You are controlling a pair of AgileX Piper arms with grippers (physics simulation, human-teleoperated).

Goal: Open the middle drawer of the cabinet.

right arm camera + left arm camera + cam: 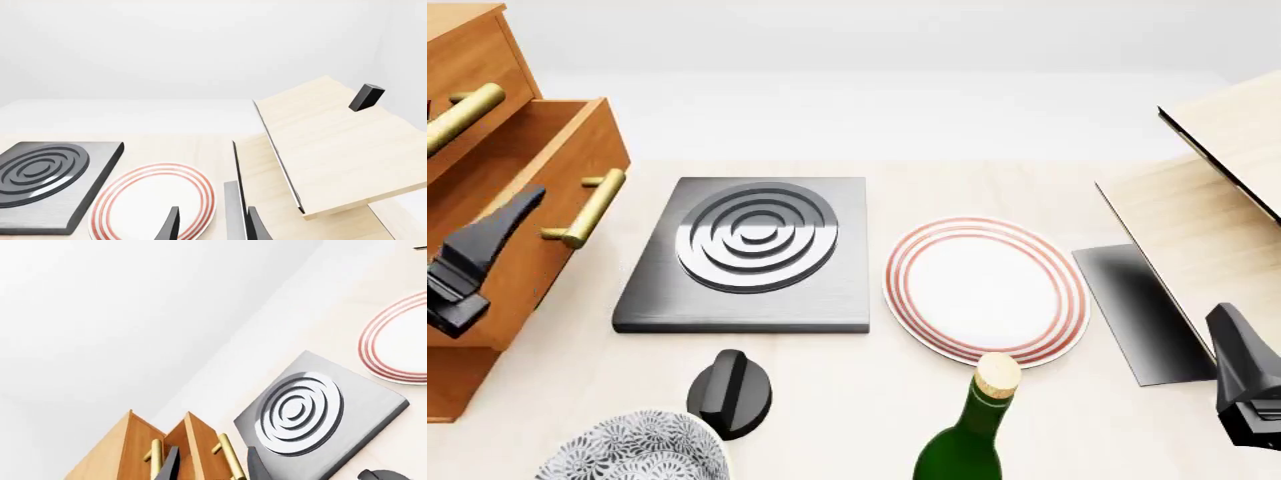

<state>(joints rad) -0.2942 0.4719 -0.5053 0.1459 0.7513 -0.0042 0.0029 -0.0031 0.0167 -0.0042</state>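
Front view: left gripper (481, 262), fingers apart and empty, sits near the pulled-out middle drawer (527, 215); right gripper (212, 225) likewise open, empty.

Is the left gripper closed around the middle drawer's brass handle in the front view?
No: the left gripper sits beside the middle drawer, apart from its brass handle, holding nothing.

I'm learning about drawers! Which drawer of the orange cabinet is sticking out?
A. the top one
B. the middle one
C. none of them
B: in the front view the middle drawer juts out from the cabinet past the top front, its brass handle well forward, with the left gripper beside it.
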